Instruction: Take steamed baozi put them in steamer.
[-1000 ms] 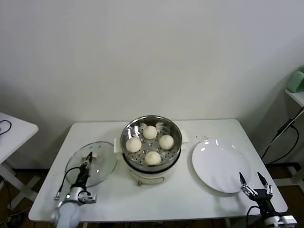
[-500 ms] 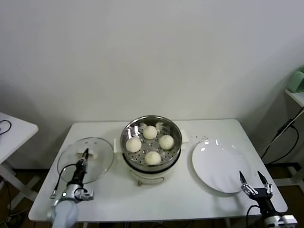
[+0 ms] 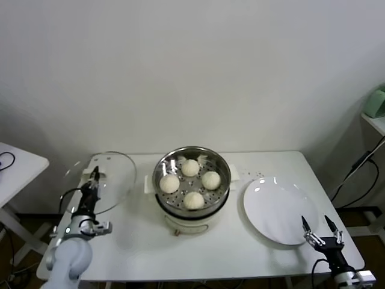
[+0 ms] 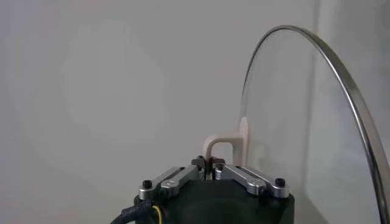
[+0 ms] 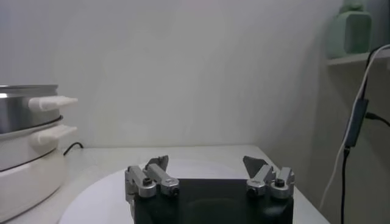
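Baozi (image 3: 191, 183), four in number, lie in the steamer (image 3: 191, 180) at the centre of the table (image 3: 240, 241), spaced apart on its perforated floor. Left gripper (image 3: 94, 178) has its jaws pinched on the cream handle (image 4: 226, 143) of the glass lid (image 3: 102, 174), which is held tilted above the table's left end. Right gripper (image 3: 321, 232) hangs at the near right corner, jaws spread, just beside the white plate (image 3: 278, 208).

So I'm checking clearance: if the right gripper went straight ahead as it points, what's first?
Probably nothing solid: the open right gripper points over the empty plate toward the back wall, though depth is unclear.
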`<state>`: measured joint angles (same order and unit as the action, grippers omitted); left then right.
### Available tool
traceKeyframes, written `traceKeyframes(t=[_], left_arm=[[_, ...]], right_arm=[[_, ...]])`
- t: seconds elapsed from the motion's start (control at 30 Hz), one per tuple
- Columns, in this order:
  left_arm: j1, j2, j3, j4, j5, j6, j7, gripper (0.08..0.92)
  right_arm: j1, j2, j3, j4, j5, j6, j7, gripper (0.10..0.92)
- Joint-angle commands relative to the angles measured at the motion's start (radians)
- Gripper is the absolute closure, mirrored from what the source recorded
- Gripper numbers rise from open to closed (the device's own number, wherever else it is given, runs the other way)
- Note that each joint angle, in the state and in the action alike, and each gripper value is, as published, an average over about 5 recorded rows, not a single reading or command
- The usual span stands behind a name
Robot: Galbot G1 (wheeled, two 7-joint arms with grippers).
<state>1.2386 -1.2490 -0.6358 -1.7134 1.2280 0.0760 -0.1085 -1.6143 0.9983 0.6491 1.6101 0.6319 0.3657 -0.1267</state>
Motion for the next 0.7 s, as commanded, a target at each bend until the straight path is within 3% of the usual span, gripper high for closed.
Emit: traceKeyframes(t=[0.03, 0.33, 0.7], left_arm=[[-0.026, 0.101, 0.083, -0.183, -0.164, 0.214, 0.101, 0.856], [-0.093, 0.149, 0.288, -0.273, -0.139, 0.413, 0.183, 0.856], [-0.21, 0.071, 0.54, -0.275, 0.028, 0.503, 0.287, 0.856]], right_arm=[[0.0, -0.004, -0.001, -0.002, -0.001, 0.0, -0.002, 0.203], [0.012, 0.007, -0.012, -0.012, -0.022, -0.005, -0.003, 0.203], [0.023, 0.01, -0.018, -0.017, -0.031, -0.021, 0.001, 0.203]])
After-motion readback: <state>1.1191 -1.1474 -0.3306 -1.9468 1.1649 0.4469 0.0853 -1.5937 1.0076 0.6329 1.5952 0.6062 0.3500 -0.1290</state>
